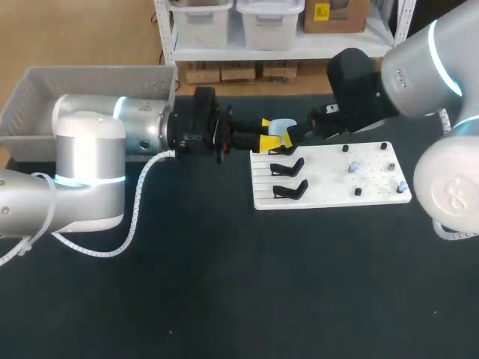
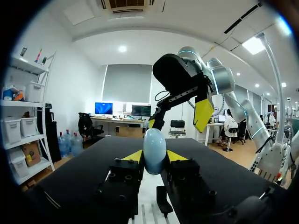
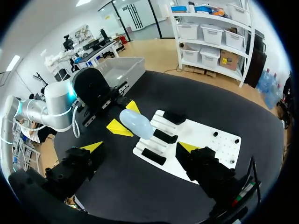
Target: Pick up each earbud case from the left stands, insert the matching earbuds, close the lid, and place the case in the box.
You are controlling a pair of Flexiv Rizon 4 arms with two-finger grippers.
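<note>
Black table (image 1: pixel 187 284), white stand board (image 1: pixel 329 196) right of centre. Pale-blue earbud case (image 1: pixel 280 129), upper middle, clamped in left gripper (image 1: pixel 275 139); right gripper (image 3: pixel 140 146) spread, holding nothing. Pickup done; insertion, closing, transfer to grey box (image 1: pixel 45 90), upper left, apparently pending.

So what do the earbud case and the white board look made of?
The earbud case is likely smooth plastic: pale blue with a soft sheen. The white board is probably rigid matte plastic or a painted panel: flat, even white, cannot tell which.
</note>
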